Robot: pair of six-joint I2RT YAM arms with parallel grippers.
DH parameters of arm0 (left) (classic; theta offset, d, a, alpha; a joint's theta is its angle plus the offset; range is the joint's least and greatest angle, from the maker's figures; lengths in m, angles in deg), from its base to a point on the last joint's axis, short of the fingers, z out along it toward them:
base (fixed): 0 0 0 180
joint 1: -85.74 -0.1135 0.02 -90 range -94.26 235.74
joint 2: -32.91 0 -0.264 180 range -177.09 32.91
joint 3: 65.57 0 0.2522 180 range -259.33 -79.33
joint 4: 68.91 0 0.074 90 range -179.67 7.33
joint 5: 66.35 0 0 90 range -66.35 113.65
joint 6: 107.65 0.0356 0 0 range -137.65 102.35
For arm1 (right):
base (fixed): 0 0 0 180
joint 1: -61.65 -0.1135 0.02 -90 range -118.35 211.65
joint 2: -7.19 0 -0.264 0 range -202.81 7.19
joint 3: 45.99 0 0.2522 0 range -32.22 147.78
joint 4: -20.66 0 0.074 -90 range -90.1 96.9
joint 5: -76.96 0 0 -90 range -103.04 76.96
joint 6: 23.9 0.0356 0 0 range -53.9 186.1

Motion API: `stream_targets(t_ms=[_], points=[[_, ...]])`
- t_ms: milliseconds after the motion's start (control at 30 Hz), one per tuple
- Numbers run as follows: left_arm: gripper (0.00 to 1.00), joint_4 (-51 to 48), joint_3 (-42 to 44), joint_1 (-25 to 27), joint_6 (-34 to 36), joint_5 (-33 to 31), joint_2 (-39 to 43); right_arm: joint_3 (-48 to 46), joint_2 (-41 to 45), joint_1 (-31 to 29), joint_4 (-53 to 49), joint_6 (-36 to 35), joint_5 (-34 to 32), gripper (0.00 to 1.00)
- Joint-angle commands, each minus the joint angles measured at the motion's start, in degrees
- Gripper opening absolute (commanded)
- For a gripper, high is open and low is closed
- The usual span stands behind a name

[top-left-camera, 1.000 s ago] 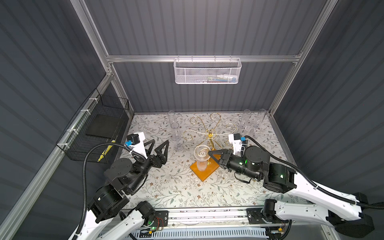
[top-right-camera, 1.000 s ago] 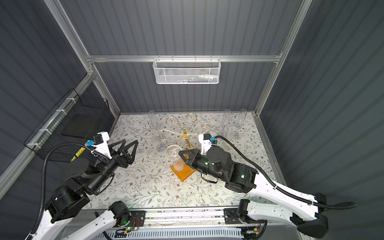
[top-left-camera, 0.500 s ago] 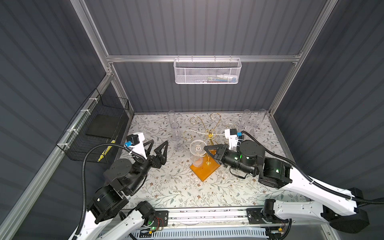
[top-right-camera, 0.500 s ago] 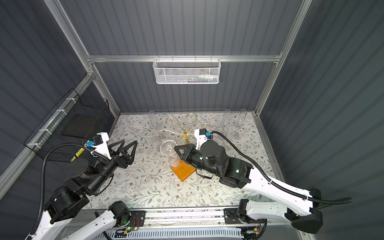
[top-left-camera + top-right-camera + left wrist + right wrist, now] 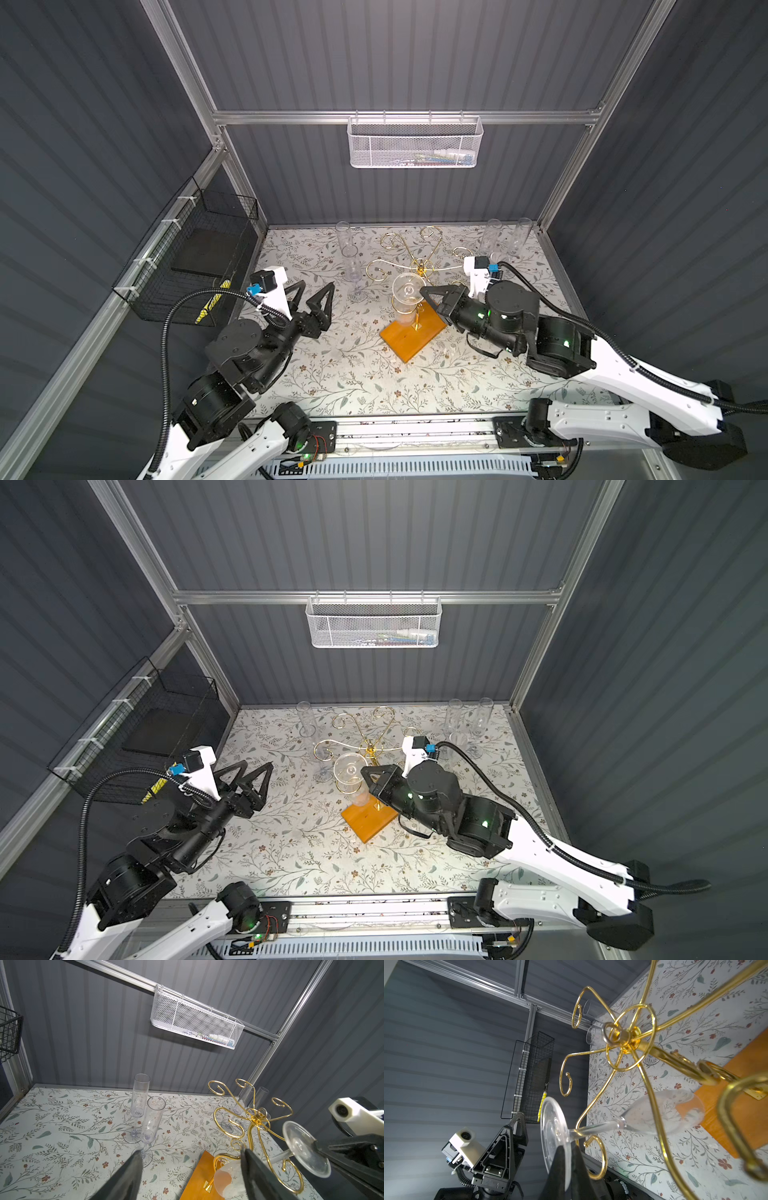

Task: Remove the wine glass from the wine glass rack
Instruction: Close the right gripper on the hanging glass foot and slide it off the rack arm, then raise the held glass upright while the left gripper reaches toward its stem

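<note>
1. The right gripper [image 5: 566, 1153] is pinching the wine glass [image 5: 596, 1127] by its foot.
2. It is hanging tilted, bowl down, on the wine glass rack [image 5: 420, 266], with its stem running away from that gripper.
3. The left gripper [image 5: 316, 287] is idling wide open, farther off.

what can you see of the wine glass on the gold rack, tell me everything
The wine glass is clear, with a round flat foot, a thin stem and a rounded bowl that looks cloudy. It hangs upside down and tilted, its stem lying in a curled wire arm of the wine glass rack, the bowl above the orange wooden base. The right gripper is shut on the rim of its foot.
</note>
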Motion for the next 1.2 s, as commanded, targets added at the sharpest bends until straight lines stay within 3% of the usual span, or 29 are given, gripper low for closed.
stream_targets(t_ms=[0, 267, 633, 800, 1167], points=[[0.76, -0.4, -0.5, 0.3, 0.6, -0.2, 0.1, -1.6, 3.0, 0.1, -0.2, 1.5, -1.2, 0.0], [0.76, -0.2, -2.1, 0.2, -0.4, 0.9, -0.7, -5.6, 9.3, 0.0, -3.5, 3.0, 1.5, 0.0], [0.76, 0.8, -5.2, 0.3, -2.1, 2.7, -2.7, -1.4, 11.8, 0.0, -10.3, -9.1, 15.7, 0.0], [0.76, 0.9, -8.2, 0.2, -3.7, 4.1, -4.4, 2.9, 10.4, -0.1, -13.0, -12.9, 21.6, 0.0], [0.75, 2.3, -12.3, 0.2, -7.0, 4.3, -4.9, 11.5, -1.0, -0.5, -7.0, -18.1, 39.0, 0.0]])
